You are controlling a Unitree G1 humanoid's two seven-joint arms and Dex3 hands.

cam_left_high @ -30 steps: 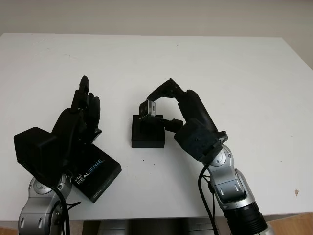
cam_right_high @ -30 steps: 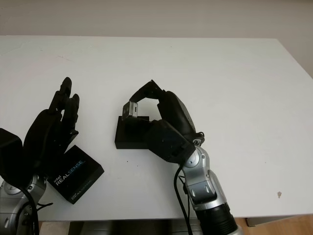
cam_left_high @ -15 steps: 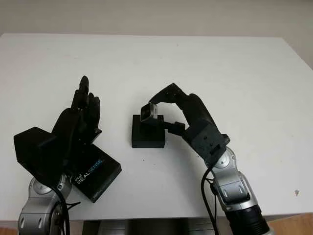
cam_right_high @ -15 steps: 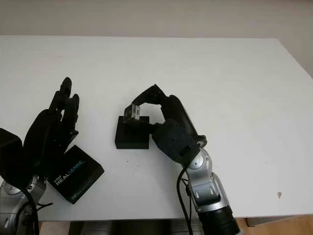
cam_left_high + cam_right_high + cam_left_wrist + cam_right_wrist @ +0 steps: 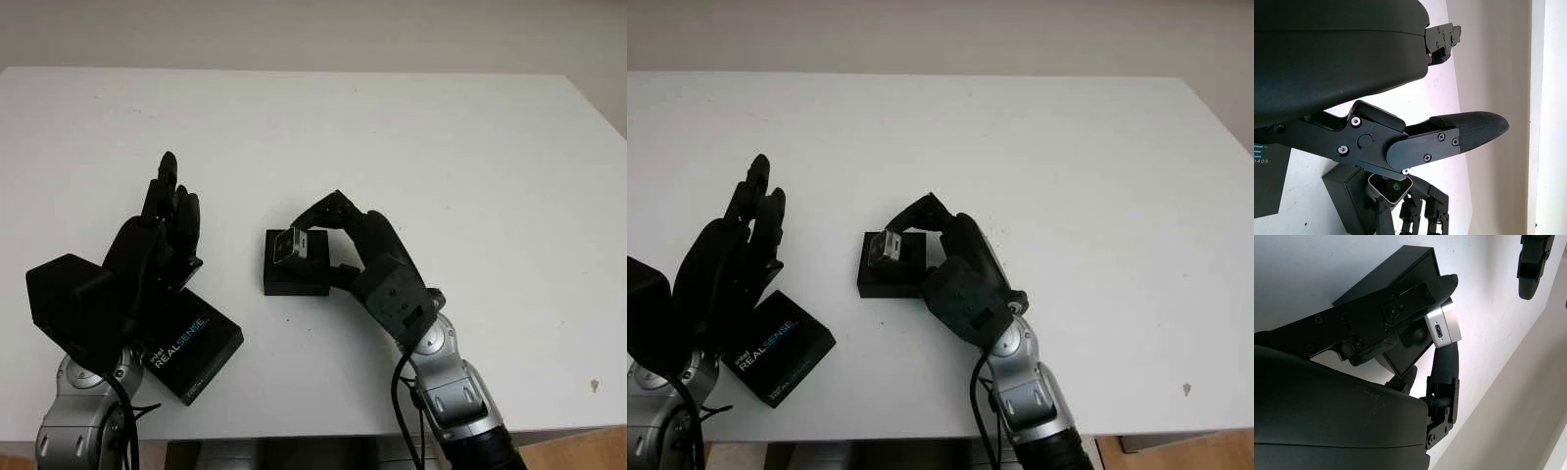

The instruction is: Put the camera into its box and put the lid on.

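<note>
Nearest the robot, the black lid (image 5: pixel 191 352) lies flat on the white counter (image 5: pixel 470 147), partly under the left robot hand's forearm. Its top face carries white and blue lettering reading "REALSENSE", with a smaller word above it too small to read with certainty. The left wrist view shows part of a printed number, "0405", at the lid's edge.

The left robot hand (image 5: pixel 162 235) hangs just beyond the lid, released and holding nothing, fingers pointing away from the robot.

The right robot hand (image 5: pixel 338 240) is grasping the camera (image 5: pixel 291 246), a small silver block with a dark front face. The fingertips (image 5: pixel 1442 286) pinch it from opposite sides. The right wrist view shows a small port on the camera's end face.

The camera sits tilted at the open top of the black box (image 5: pixel 297 276), directly below the right robot hand's fingers. Whether it touches the box's interior cannot be told. The box stands on the counter between the two hands, apart from the lid.

Beyond the hands, the counter extends to its far edge.
</note>
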